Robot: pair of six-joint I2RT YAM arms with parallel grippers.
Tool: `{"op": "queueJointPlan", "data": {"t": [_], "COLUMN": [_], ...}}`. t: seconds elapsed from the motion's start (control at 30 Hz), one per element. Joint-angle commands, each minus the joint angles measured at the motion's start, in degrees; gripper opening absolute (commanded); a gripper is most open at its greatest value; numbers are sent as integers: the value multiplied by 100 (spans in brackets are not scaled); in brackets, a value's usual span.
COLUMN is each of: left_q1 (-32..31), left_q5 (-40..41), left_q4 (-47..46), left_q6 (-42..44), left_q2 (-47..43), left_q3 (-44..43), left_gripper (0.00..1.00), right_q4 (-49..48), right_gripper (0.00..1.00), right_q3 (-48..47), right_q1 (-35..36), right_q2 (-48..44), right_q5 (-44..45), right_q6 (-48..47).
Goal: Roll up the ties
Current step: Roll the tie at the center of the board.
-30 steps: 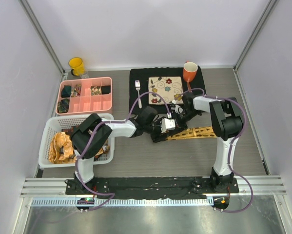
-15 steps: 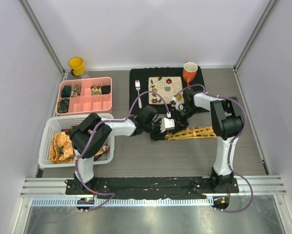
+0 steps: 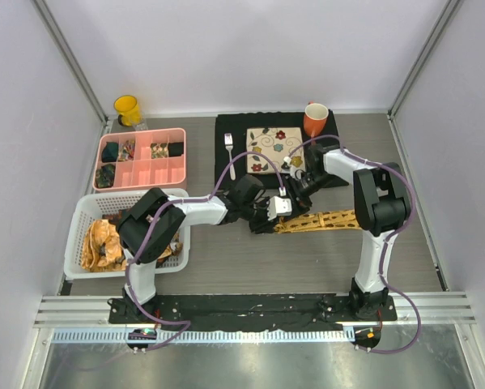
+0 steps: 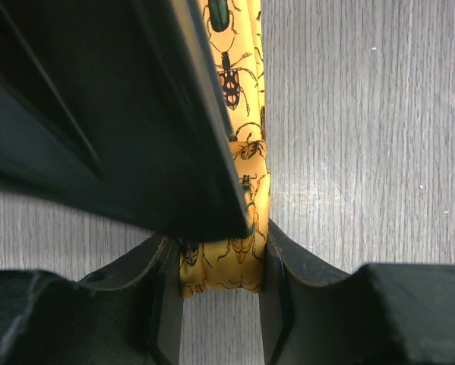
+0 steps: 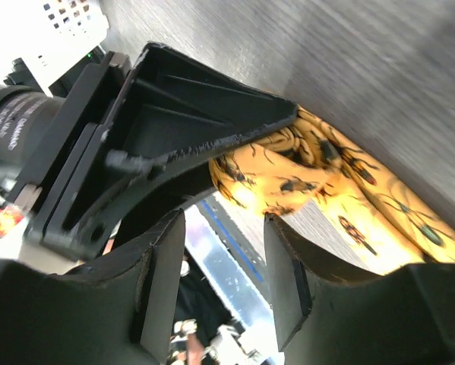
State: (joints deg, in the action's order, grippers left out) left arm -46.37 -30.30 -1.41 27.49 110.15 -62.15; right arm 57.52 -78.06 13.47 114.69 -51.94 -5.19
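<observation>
Black and clenched, the left pincer (image 4: pixel 221 266) grips the bunched end of a yellow tie (image 4: pixel 238 68); the cloth touches both fingers. Both wrist views show this grip up close.

The right wrist view shows the right pincer (image 5: pixel 223 251) released, its fingers apart with nothing between them, just beside the tie. It also shows a ribbed black finger of the left pincer lying on a curl of the tie.

The top view is too far off to show either grip, but it alone shows the whole tie. It lies flat in the middle of the counter (image 3: pixel 250 263) and runs from the two pincers out to the right, as far as the right arm.

The tie is narrow and yellow-orange, with little bugs drawn in dark lines. One bug is green and one is red and black.

The counter is grey with thin wood lines. On its left sits a white basket (image 3: pixel 80 215) with other ties (image 3: pixel 100 241) piled in it. Behind the basket is a pink tray (image 3: pixel 157 173) with small boxes, some holding dark things. At the back lie a black mat (image 3: pixel 226 126), a flowered square plate (image 3: pixel 274 150), a fork (image 3: pixel 230 150) and an orange mug (image 3: pixel 315 121). A yellow cup (image 3: pixel 127 109) stands in the far left corner. White walls close in three sides.
</observation>
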Motion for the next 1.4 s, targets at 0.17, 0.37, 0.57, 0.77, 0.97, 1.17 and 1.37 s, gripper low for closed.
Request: {"op": "queueJointPlan", "data": {"t": [0.17,0.37,0.57,0.77,0.97,1.17,1.37], "left_q1": [31,31,40,128,128,40,-47], "left_q5": [359,376,350,192,-221,-459,-292], "left_q4": [818,914,993,783,520,-41,-658], "left_q6": [29,134,108,-286,-805,-894,-868], "left_q2": [226,183,112,-37,-143,-47,322], "left_q3": [19,28,1,-279,-509,-491,-561], "left_gripper": [23,29,43,64,85,89,87], "right_q4": [-882,-1120,-1076,-1119,-1603,-1920,-1902], "right_gripper": [45,20,1,1,1,1,1], "right_q3": [265,379,599,809,1117,1206,1118], "right_q1": [129,77,-152,-310,-521,-548,-504], "right_q2": [343,510,589,501,369,430,519], "right_q5": [97,316,703,1228,1898,1899,1767], "right_q6": [510,493,230,-183,-342,9,97]}}
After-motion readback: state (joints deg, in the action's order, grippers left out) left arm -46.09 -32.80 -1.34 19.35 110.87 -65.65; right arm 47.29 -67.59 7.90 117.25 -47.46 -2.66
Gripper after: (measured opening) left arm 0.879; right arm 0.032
